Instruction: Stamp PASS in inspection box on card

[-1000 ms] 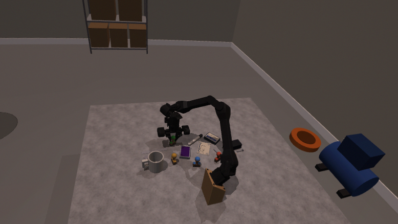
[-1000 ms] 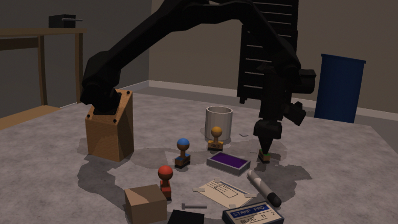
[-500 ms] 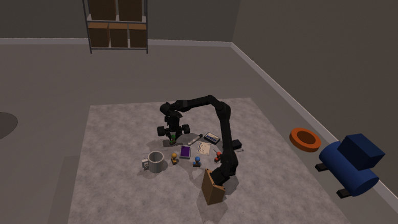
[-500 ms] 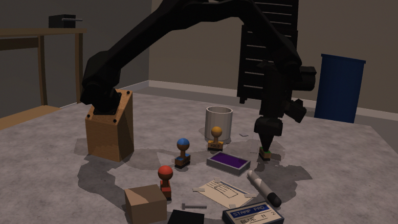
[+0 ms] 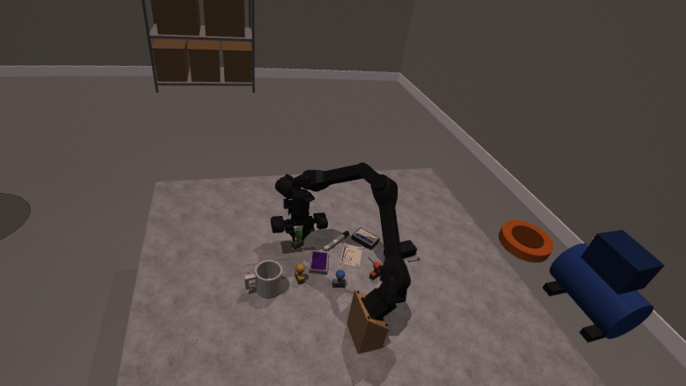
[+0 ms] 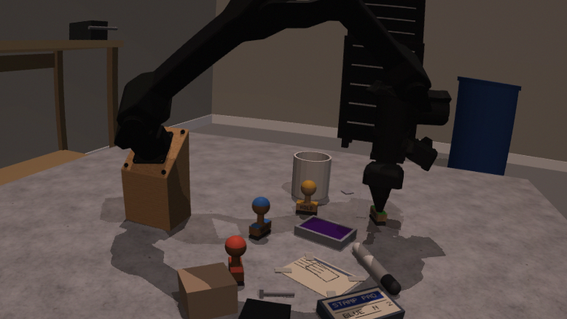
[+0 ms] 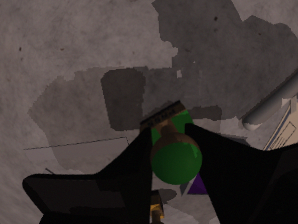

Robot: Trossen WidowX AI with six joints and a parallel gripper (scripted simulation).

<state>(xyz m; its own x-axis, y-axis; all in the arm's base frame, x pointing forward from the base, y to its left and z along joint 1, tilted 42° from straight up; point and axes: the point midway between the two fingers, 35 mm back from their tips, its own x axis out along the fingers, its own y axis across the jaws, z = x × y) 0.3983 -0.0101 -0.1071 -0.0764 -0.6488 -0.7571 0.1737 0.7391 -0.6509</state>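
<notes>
the green stamp (image 5: 298,234) (image 6: 377,215) (image 7: 176,162) is pinched in the hand (image 5: 298,238) (image 6: 380,209) (image 7: 168,131), one finger on each side below its round knob. its base is low over the counter (image 5: 201,335) (image 6: 71,237) (image 7: 50,40); i can't tell if they touch. the lettering on it is too small to read.

near it sits the open purple ink pad (image 5: 319,261) (image 6: 325,232) (image 7: 198,186), and the hand is off to one side of that. just past the pad is the card (image 5: 352,256) (image 6: 323,277) (image 7: 287,130), lying flat with pale strips over its edges. a capped marker (image 5: 336,241) (image 6: 374,267) (image 7: 270,102) and the "stamp pad" case (image 5: 365,237) (image 6: 363,304) lie beside the card.

farther round, the yellow stamp (image 5: 300,272) (image 6: 308,196) (image 7: 156,207), marked "hold", stands between the ink pad and a pale mug (image 5: 268,280) (image 6: 311,176). the blue stamp (image 5: 339,278) (image 6: 260,213) and red stamp (image 5: 376,269) (image 6: 235,257) stand upright nearer the arm's wooden block (image 5: 367,330) (image 6: 146,198).
</notes>
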